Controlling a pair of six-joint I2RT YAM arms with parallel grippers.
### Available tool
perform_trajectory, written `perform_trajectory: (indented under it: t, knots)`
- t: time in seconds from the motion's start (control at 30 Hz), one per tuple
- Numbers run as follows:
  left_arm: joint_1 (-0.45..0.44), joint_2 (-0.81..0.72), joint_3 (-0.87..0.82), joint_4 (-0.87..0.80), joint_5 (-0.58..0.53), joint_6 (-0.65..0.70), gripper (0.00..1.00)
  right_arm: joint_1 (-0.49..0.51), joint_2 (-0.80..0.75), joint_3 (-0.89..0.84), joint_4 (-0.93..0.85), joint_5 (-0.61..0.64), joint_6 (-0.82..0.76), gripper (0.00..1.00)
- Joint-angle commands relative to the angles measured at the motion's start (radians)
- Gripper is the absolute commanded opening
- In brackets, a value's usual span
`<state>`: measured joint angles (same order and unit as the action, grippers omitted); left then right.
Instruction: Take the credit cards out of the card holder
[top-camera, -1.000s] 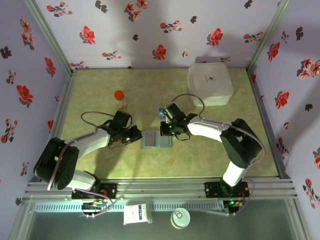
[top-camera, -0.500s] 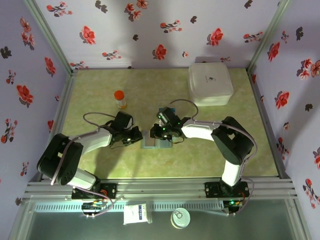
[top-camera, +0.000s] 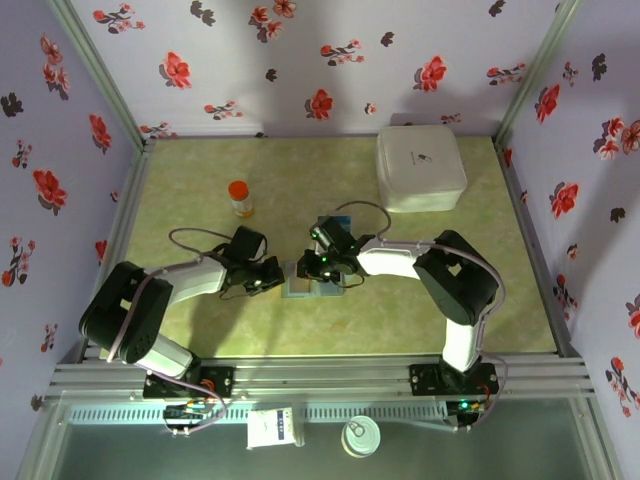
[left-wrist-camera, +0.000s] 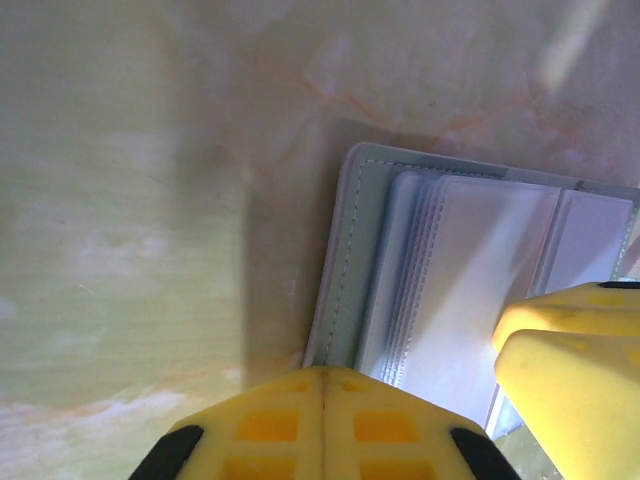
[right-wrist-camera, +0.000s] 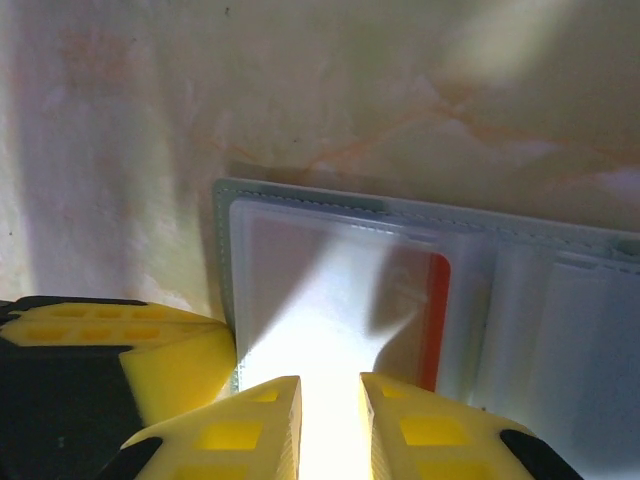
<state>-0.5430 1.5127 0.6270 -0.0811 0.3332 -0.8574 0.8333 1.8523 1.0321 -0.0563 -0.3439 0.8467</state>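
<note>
Card holder (top-camera: 305, 287) lies open on green worktop (top-camera: 200, 180), centre of top view, both grippers at it. Left gripper (left-wrist-camera: 322, 400) clenched, fingers pressed together at holder's left edge. Right gripper (right-wrist-camera: 327, 395) slightly parted over clear sleeve (red-orange credit card (right-wrist-camera: 433, 320) showing inside).

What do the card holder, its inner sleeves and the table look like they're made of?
Card holder: grey leatherette, probably; matte, stitched edge. Sleeves: clear glossy plastic, a red card showing through. Table: smooth marble-print surface, likely laminate.
</note>
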Motion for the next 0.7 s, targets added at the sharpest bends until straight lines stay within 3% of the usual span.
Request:
perform_trajectory:
  t: [0.0, 0.67]
  knots:
    - [0.005, 0.016, -0.018, -0.003, -0.003, 0.004, 0.05, 0.009, 0.013, 0.029, -0.045, 0.023, 0.007, 0.22]
    - [0.005, 0.009, -0.008, -0.036, -0.016, 0.009, 0.05, 0.007, -0.044, -0.018, -0.087, 0.097, -0.021, 0.22]
